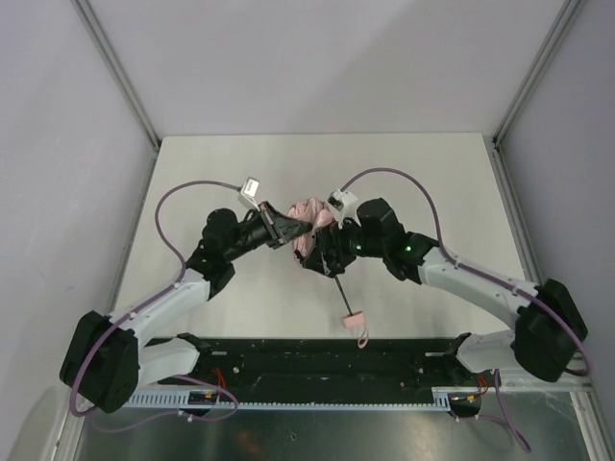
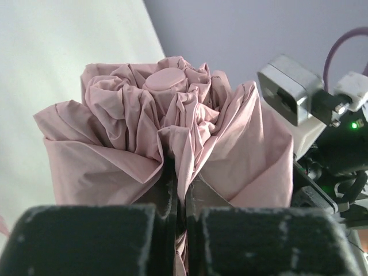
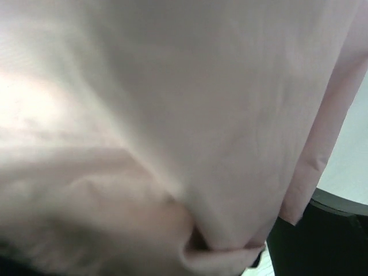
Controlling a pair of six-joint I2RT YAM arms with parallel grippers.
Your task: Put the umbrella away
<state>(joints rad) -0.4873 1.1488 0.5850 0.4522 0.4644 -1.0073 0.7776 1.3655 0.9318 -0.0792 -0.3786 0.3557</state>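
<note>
The umbrella (image 1: 309, 213) is held up over mid-table, its pale pink fabric bunched between both grippers. A thin black shaft (image 1: 340, 293) runs toward me and ends in a small pink handle (image 1: 353, 317) with a wrist loop (image 1: 363, 338). My left gripper (image 1: 294, 230) comes in from the left. In the left wrist view it (image 2: 183, 172) is shut on a fold of the umbrella (image 2: 167, 109) fabric, just below the round top cap (image 2: 165, 79). My right gripper (image 1: 323, 242) presses into the fabric from the right. Umbrella (image 3: 172, 115) cloth fills the right wrist view and hides all but one of its fingers.
The white table (image 1: 240, 173) is walled by grey panels on three sides. A black rail (image 1: 317, 357) with cables runs along the near edge between the arm bases. The right arm's wrist camera (image 2: 290, 92) sits close beside the fabric in the left wrist view.
</note>
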